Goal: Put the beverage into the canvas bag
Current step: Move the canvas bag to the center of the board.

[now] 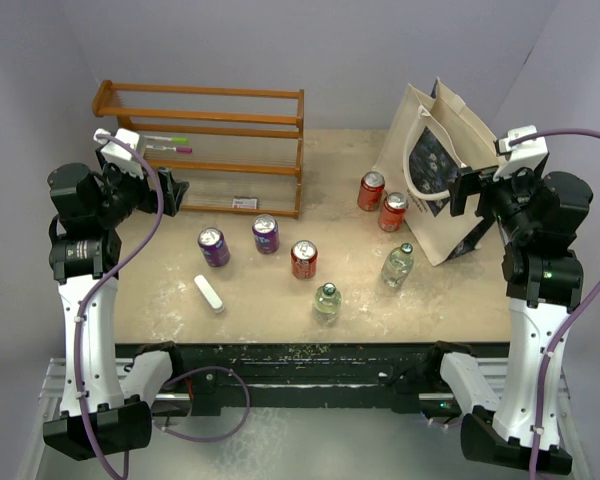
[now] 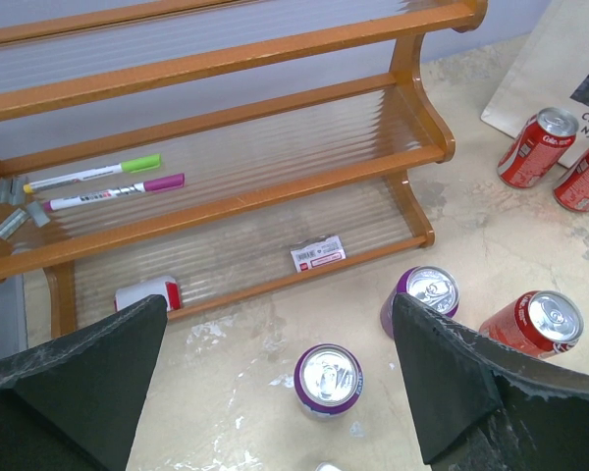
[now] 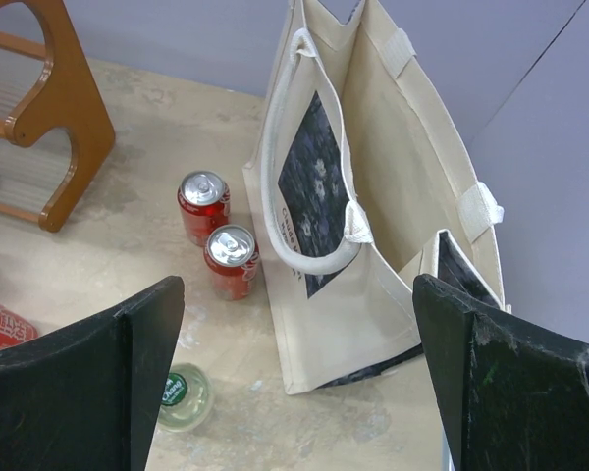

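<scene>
canvas bag (image 1: 420, 150) stands upright at the tabletop's far right corner, mouth open, likely so a drink can drop straight in. from above, nothing shows inside it yet. two red cans (image 1: 370, 190) wait just beside its printed side, while purple cans (image 1: 266, 233), another red one and two bottles (image 1: 398, 265) stand mid-table. left gripper (image 1: 175, 195) hovers by the wooden rack (image 1: 210, 140) at the far left edge, right gripper (image 1: 467, 192) beside the bag.

left wrist view: jaws released, empty, above the purple cans. the bag's print reads "claud…", and the red cans' script looks like coca-cola.

right wrist view: jaws released, facing the bag's open top. a bottle's green label is too small to read.
</scene>
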